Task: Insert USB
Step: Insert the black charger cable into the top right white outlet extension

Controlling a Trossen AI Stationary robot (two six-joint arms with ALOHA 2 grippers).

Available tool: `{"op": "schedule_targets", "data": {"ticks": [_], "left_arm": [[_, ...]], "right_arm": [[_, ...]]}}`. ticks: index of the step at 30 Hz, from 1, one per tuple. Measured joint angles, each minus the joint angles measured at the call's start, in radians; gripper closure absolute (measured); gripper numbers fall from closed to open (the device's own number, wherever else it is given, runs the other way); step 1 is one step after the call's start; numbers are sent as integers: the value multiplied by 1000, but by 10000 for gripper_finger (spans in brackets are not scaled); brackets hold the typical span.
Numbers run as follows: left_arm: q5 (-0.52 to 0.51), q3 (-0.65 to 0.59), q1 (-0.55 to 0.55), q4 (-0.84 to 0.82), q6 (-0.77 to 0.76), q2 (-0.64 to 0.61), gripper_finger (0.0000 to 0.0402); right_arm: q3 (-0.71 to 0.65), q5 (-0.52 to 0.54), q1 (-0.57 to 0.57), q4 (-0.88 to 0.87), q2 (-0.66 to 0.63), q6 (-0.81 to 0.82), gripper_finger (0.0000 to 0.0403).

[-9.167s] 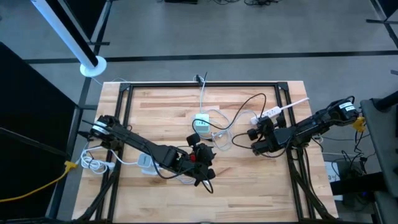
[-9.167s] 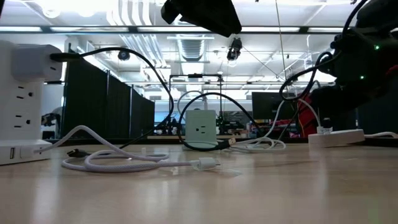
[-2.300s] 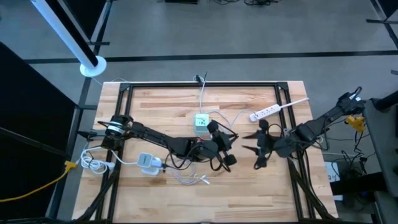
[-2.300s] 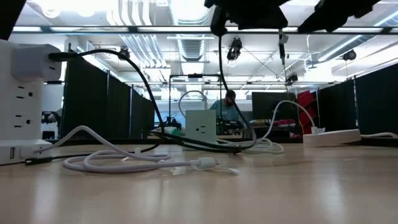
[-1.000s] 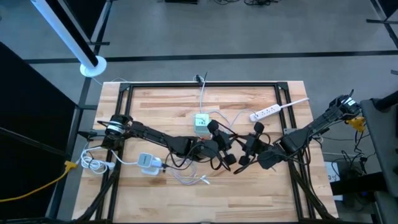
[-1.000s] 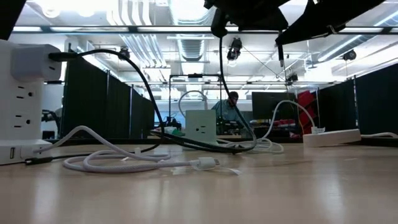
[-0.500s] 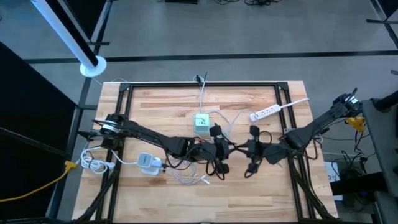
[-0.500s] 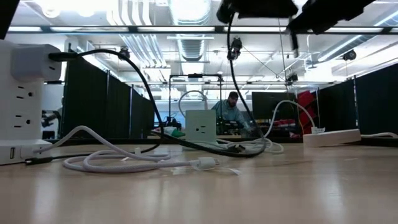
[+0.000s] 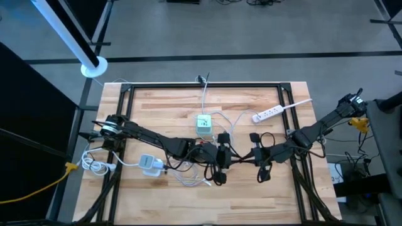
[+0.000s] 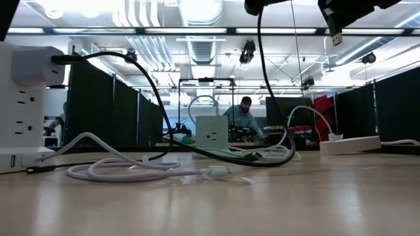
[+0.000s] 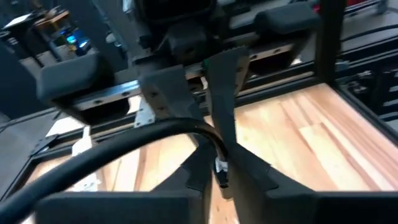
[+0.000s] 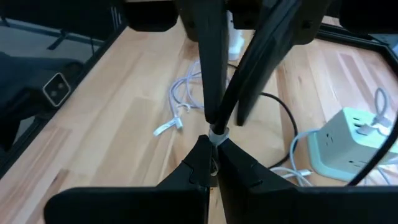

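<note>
1. My left tool (image 9: pixel 220 168) sits above the middle of the tabletop (image 9: pixel 157 113), closed on the black USB cable (image 10: pixel 262 78); the left wrist view shows its fingers (image 11: pixel 249 177) pinching the cable.
2. My right tool (image 9: pixel 261 164) is just beside it, tip to tip, also above the tabletop.
3. The right tool is clamped on the USB plug (image 10: pixel 336 38). In the low view the plug pokes down from it, high over the wood and touching nothing else.
4. From the left tool the cable hangs down in a loop and runs along the tabletop past the pale green cube charger (image 9: pixel 204 123).
5. The cube charger stands behind both tools, near the centre of the tabletop, apart from the plug.
6. A white power strip (image 9: pixel 270 113) lies at the far right side.
7. A loose white cable (image 9: pixel 195 181) lies in front of the left tool, with a white outlet adapter (image 9: pixel 149 164) further left.
8. A person (image 10: pixel 245 115) is in the room behind.
</note>
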Motion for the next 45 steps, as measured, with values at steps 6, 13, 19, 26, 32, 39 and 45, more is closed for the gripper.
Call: {"op": "schedule_targets", "data": {"ticks": [6,13,19,26,32,39,45], "left_arm": [[16,0,-3,5,8,0,401],[-91,0,-6,12,-13,0,401],[-85,0,-6,11,-15,1,401],[-81,0,-6,11,-15,1,401],[-23,0,-6,5,-9,1,401],[57,0,-7,4,40,1,401],[61,0,-6,24,114,2,389]], "right_arm": [[1,8,0,1,1,1,394],[1,81,0,-2,-2,50,309],[1,80,0,-15,-1,60,310],[1,76,0,-35,-1,77,393],[1,67,0,-34,-1,79,399],[1,6,0,-25,0,80,399],[1,-80,0,-23,0,80,399]]}}
